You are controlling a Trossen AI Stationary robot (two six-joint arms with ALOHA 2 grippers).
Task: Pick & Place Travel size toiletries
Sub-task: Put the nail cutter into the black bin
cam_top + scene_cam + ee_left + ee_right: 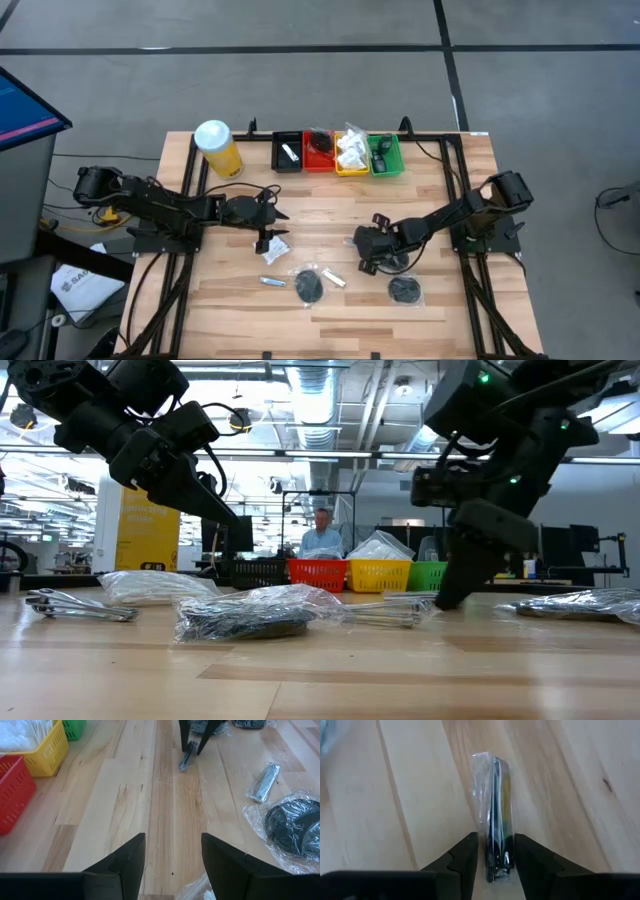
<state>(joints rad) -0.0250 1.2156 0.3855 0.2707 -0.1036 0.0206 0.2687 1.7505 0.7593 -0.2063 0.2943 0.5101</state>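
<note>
Right gripper (492, 854) down on the table, pinching a wrapped silver nail clipper.

Its two fingers (465, 855) press against the clipper's sides near its end, the clipper lying on the wood table (330, 210) in its clear wrap. Just beside it lie two bagged black discs (405, 290) and another silver nail clipper. The left gripper (172, 857) hovers mid-table, fingers spread and empty, a white sachet (274, 245) under it. Four small trays (337, 153) and a yellow canister (217, 148) stand along the far edge.

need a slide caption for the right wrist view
Right gripper closing its fingers around a plastic-wrapped thin silver nail clipper lying on the wooden table.
</note>
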